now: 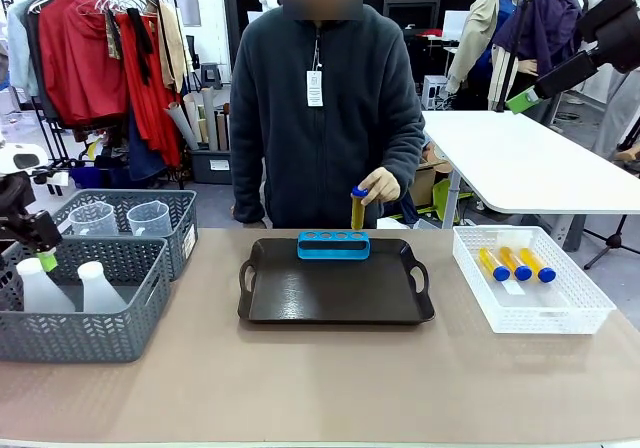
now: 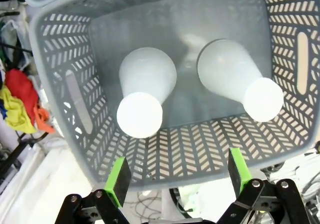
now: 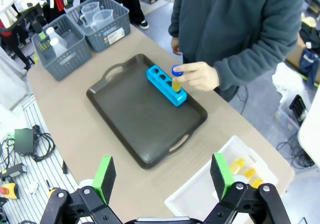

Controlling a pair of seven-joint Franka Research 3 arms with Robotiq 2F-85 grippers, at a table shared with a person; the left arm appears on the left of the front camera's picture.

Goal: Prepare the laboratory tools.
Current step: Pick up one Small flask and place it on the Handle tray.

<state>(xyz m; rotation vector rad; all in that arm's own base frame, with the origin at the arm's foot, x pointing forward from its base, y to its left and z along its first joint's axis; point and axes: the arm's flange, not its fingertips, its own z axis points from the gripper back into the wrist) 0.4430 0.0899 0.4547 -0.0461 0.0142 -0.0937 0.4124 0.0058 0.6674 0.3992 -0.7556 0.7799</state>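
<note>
Left gripper [image 2: 177, 176] spread wide, nothing between the green pads [image 2: 118, 180]; poised above the near grey basket [image 2: 65, 99] at the table's left end, looking straight down into it; touching neither basket nor contents. Inside, two flasks [image 2: 145, 91], upright, side by side, slightly apart. Just behind that basket, a second grey basket [image 1: 125, 200] with two beakers [image 1: 150, 218] standing in it.

Right gripper [image 3: 162, 173] also gaping, empty; held high over the right part of the table [image 1: 300, 388], well clear of everything below.

Dark tray [image 1: 330, 298] at the table's middle, handles left and right; blue rack [image 1: 333, 246] lying along its far edge, holes in a row. Person's hand [image 1: 383, 184] closed around one tube [image 1: 357, 211], gripping it just under the blue cap; tube upright, lower end at the rack's end hole on the robot's right; cannot tell whether already seated in the hole.

White basket [image 1: 540, 318] right of the tray, apart from it; in its far part, three tubes [image 1: 515, 264] lying flat, side by side, caps toward the robot.
</note>
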